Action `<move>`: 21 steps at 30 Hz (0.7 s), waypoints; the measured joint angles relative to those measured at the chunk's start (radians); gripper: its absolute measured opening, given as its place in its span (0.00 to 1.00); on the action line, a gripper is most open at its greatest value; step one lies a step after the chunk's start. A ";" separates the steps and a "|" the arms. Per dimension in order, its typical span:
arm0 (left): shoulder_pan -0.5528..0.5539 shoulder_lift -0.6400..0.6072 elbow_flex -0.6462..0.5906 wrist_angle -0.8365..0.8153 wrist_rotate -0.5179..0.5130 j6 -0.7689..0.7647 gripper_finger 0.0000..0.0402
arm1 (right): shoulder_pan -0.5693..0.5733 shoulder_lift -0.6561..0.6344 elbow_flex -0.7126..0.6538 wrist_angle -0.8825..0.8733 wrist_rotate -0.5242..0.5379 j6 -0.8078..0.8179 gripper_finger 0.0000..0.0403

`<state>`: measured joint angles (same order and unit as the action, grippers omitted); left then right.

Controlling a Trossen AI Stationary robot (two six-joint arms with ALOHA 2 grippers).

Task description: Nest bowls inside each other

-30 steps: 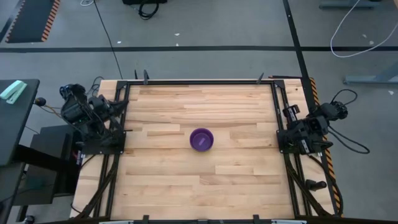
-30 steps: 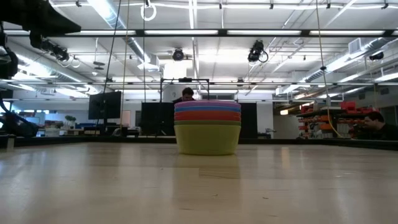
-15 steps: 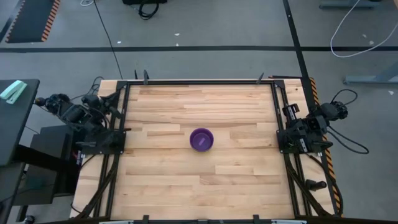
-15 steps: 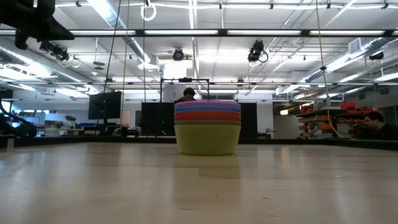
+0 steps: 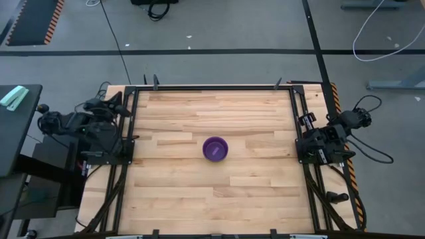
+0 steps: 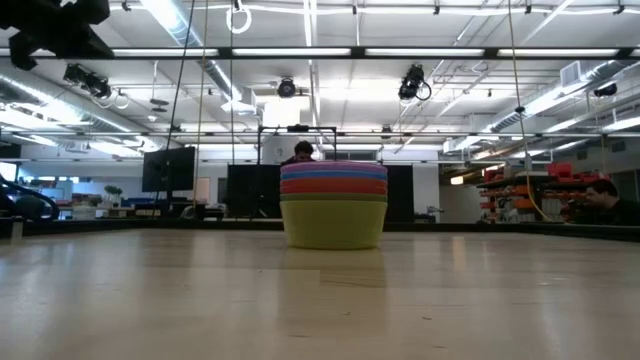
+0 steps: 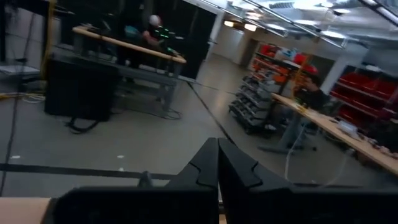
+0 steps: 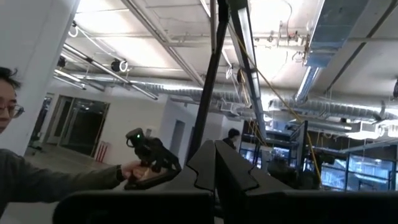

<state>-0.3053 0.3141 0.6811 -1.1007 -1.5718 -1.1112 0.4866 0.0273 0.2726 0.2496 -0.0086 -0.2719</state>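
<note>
Mid-table (image 5: 172,179), nested bowls (image 6: 334,205) stand upright, openings upward.

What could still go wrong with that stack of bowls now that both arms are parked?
The bowls sit nested in one stack mid-table, purple on top, free of both grippers. Risks look small: the left gripper and right gripper are shut at the table's sides, so a sweep across the middle on restart might topple the stack.

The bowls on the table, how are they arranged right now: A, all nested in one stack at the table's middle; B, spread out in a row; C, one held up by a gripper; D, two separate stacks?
A: the bowls sit as one stack, yellow lowest and purple on top, with both arms folded back at the table's sides.
</note>
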 joint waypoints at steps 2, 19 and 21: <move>-0.032 0.000 0.000 0.048 0.001 0.043 0.03 | 0.000 0.000 0.000 -0.007 0.000 0.010 0.02; -0.173 0.000 0.000 0.860 0.001 0.636 0.02 | 0.000 0.000 0.000 -0.029 0.000 0.045 0.02; -0.160 0.000 0.000 0.952 0.006 0.714 0.02 | 0.000 0.000 0.000 -0.034 0.000 0.045 0.02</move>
<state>-0.4652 0.3141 0.6811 -0.1488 -1.5660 -0.3968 0.4868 0.0277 0.2726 0.2159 -0.0090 -0.2265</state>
